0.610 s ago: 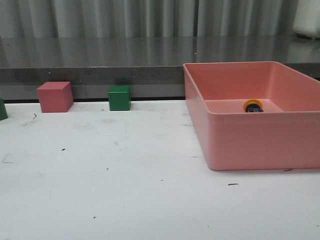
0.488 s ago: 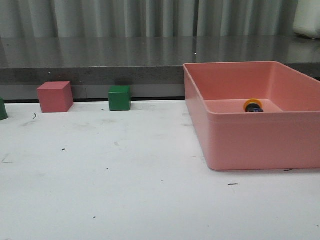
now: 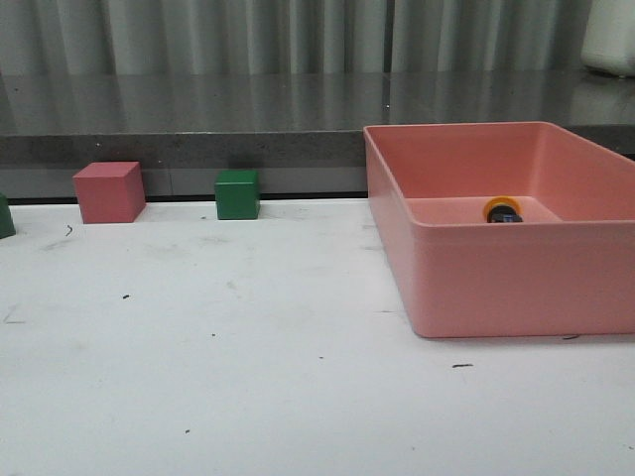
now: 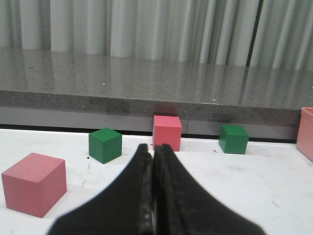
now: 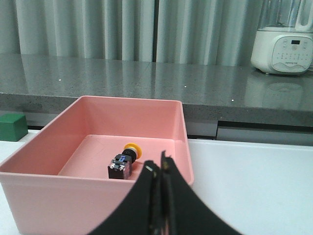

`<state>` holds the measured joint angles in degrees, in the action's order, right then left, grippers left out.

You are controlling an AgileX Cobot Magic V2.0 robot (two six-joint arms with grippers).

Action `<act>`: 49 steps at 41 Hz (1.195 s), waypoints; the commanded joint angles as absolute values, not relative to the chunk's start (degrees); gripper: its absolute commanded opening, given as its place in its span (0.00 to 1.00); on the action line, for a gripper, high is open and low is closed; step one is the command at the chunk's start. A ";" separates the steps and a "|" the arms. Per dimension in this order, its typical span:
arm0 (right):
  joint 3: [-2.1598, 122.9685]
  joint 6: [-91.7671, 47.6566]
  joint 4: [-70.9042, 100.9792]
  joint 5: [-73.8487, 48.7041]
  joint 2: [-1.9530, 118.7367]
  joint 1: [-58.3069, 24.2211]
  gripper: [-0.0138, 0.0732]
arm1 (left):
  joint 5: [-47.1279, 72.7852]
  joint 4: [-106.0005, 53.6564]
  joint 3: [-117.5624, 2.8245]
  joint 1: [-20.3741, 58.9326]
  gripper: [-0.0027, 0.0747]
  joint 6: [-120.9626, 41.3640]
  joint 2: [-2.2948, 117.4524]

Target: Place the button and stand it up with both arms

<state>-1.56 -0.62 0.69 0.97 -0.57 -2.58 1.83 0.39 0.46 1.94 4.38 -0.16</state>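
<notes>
A smooth, matte pink bin (image 3: 516, 273) with rounded corners stands at the right side of the scuffed white worktop (image 3: 218, 347). Inside it the button (image 3: 503, 210) lies on its side on the bin floor, yellow domed cap toward the far wall, black barrel and clear blocky base toward the near one; the right wrist view shows it whole. Along the far edge sit hard-edged cubes: a pink cube (image 3: 109, 191) and a green cube (image 3: 237, 193), with another green one cut off at the left edge. Behind runs a speckled grey stone ledge (image 3: 179, 119) under ribbed curtains. The left gripper (image 4: 152, 166) has its curved black fingers pressed together, holding nothing; the right gripper (image 5: 160, 183) likewise, poised near the bin's near wall. Nothing has shifted since the earlier front frames.
</notes>
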 commanded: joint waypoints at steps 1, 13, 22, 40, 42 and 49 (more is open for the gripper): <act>-1.38 -0.72 0.92 6.05 -1.65 -2.20 0.08 | -2.86 0.43 1.30 2.32 0.01 4.86 -1.48; -0.77 -0.72 1.15 7.47 -1.65 -2.21 0.08 | -4.77 -0.32 0.86 2.32 0.01 4.86 -1.48; 10.07 -0.72 1.39 -7.18 -1.60 -2.21 0.08 | -2.99 -1.06 -8.57 2.32 0.01 4.86 -1.15; 37.34 -0.72 1.33 -27.04 14.44 -2.21 0.08 | 26.43 -1.06 -40.89 2.32 0.01 4.86 16.13; 38.91 -0.72 1.33 -28.15 16.63 -2.21 0.08 | 28.87 -1.06 -42.77 2.32 0.01 4.86 18.61; 39.93 -0.72 1.33 -28.66 22.69 -2.21 0.08 | 30.24 -1.06 -43.50 2.32 0.01 4.86 24.43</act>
<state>37.95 -0.62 1.14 -31.82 19.71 -2.58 33.38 -0.65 -41.53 1.94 4.38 21.48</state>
